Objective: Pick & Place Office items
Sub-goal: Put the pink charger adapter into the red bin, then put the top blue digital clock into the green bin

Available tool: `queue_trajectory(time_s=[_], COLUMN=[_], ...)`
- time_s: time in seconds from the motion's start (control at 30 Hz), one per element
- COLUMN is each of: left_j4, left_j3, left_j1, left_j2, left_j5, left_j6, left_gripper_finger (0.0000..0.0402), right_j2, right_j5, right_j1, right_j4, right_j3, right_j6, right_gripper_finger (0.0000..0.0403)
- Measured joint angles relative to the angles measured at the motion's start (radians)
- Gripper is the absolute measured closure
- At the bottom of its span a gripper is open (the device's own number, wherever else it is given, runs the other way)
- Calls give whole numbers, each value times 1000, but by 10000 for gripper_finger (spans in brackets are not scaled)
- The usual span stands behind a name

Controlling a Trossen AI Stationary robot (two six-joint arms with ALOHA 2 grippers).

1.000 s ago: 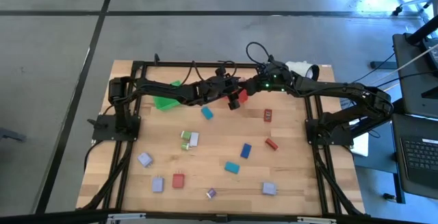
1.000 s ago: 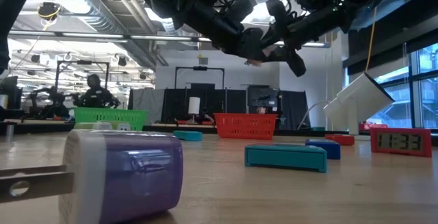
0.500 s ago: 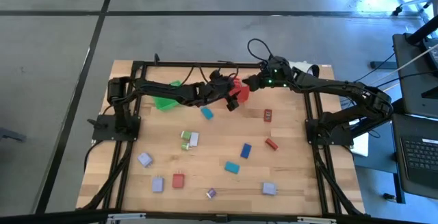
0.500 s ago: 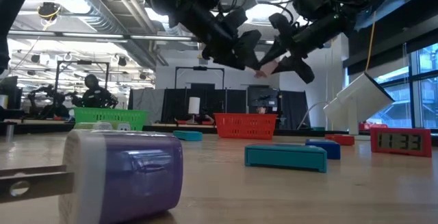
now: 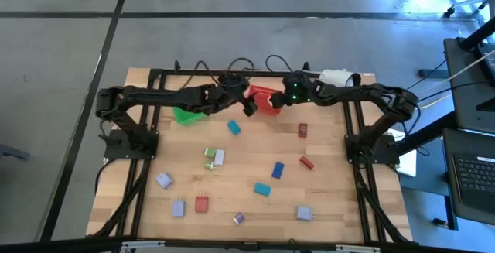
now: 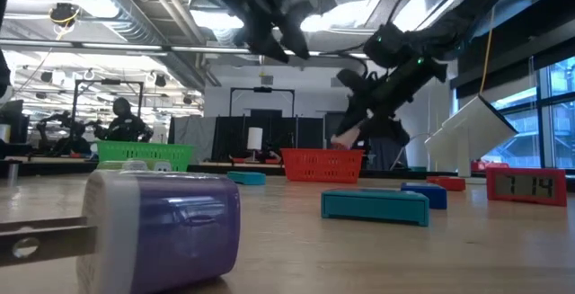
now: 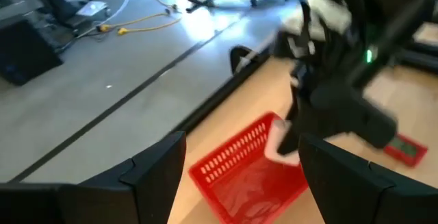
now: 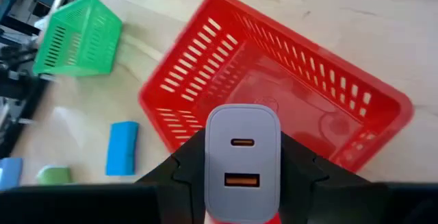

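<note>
My right gripper [image 5: 280,98] is shut on a small white charger block [image 8: 243,159] and hangs just over the red mesh basket [image 5: 267,100], also visible in the low view [image 6: 346,137]. My left gripper [image 5: 249,104] is open and holds nothing; it is up high beside the red basket [image 7: 246,176], between it and the green mesh basket [image 5: 187,114]. Other small pieces lie flat on the wooden table: a blue one [image 5: 233,128], a teal one [image 5: 262,189], a red one [image 5: 202,203] and lavender ones [image 5: 164,180]. My right gripper pinches the white charger block between its two fingers [image 8: 188,166], one on each side wall [image 8: 213,162]. The face with the two ports [image 8: 243,179] looks back toward the wrist. The fingers point down at a slant. The block is lifted clear, above the red basket's opening [image 8: 287,94].
A white tube [image 5: 340,77] sits at the far right corner. A red clock [image 5: 302,131] and a red piece [image 5: 307,162] lie right of centre. In the low view a lavender charger [image 6: 162,231] fills the near foreground. The arms' black frame [image 5: 147,129] runs along both table sides.
The two grippers, close together above the table a second ago, have parted. My left gripper has drawn back up and toward the table's left. My right gripper has carried the white block down, and it now hangs just above the red basket.
</note>
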Motion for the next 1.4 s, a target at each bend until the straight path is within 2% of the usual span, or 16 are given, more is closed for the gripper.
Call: queue_trajectory(time_s=[0.27,0.53,0.97,1.17,1.4], left_j4=[-79,-77,-77,-115,-306], left_j3=[0,0,0,0,0], left_j1=[0,0,0,0,0], left_j2=[-99,-119,-118,-118,-118], left_j5=[-19,-16,-3,60,184], left_j6=[-101,-121,-121,-128,-130], left_gripper_finger=[123,123,123,123,123], right_j2=[83,92,91,27,-133], right_j5=[-2,1,0,-3,-54], right_j1=[0,0,0,-25,-51], right_j4=[67,98,160,159,123], right_j3=[0,0,0,0,0], right_j6=[-11,-40,-71,-74,-141], right_gripper_finger=[284,275,157,123,117])
